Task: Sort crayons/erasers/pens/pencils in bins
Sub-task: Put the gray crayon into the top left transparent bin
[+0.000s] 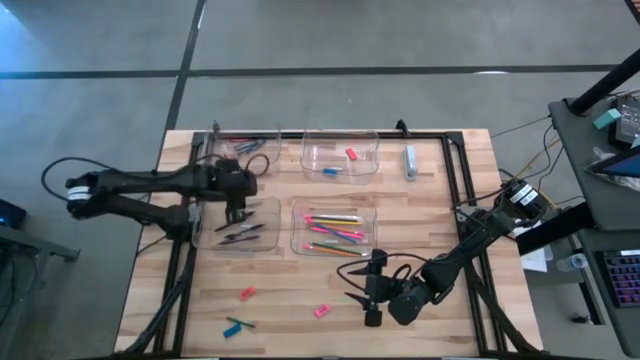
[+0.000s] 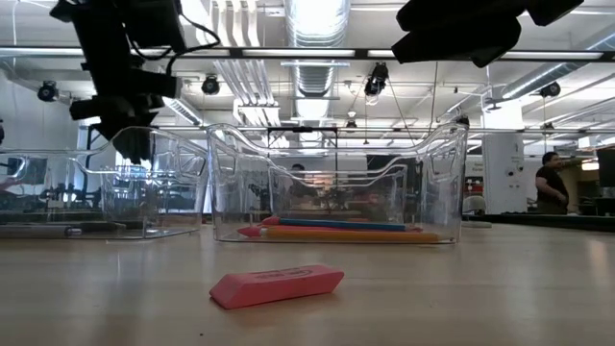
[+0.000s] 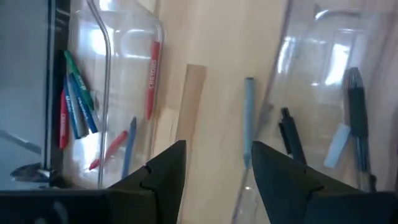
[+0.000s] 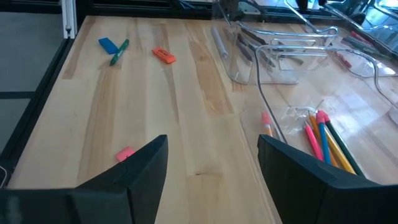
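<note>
We find the left gripper [image 1: 237,212] above the pen bin [image 1: 238,222], jaws apart and holding nothing; the right gripper [image 1: 366,297] hangs just below the pencil bin [image 1: 334,228], jaws wide and empty. Pens [image 3: 356,109] lie inside the pen bin, and one grey-blue stick [image 3: 249,118] lies outside its wall. We judge a descent here could catch the clear rim and shift the bin. We cannot identify that stick.

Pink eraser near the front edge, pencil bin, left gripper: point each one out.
Pink eraser [image 2: 277,285]: low view, middle of its long side face.
Pencil bin [image 1: 298,209]: high view, clear rim at the far left corner.
Left gripper [image 1: 236,212]: high view, midway between its fingertips, over the pen bin.
</note>
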Tool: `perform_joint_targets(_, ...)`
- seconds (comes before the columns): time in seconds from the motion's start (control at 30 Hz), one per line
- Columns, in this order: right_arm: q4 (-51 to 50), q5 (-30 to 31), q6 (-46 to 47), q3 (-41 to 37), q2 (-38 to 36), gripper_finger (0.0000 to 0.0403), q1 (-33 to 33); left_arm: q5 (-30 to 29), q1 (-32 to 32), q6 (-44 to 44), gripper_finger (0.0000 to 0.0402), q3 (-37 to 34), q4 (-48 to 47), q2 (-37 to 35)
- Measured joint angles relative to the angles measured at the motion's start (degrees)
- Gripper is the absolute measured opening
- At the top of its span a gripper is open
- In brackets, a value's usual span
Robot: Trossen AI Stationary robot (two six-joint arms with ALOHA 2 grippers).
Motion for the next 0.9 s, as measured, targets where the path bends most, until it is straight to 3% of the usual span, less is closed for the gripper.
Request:
perform_joint_targets(0.37,-0.2,0.0,-0.1,-0.5,0.0,0.0237,-0.3,9.1,12.1,8.5,0.0166,-3.1,8.5,4.0)
perform_joint_targets(0.63,0.0,0.0,0.6,-1.1,0.0,0.0237,-0.3,11.2,12.4,10.4,0.0166,-3.2,8.4,10.9)
perform_joint_targets(0.9,0.0,0.0,0.5,-1.5,0.0,0.0237,-0.3,18.9,12.0,11.4,0.0166,-3.1,7.3,8.7)
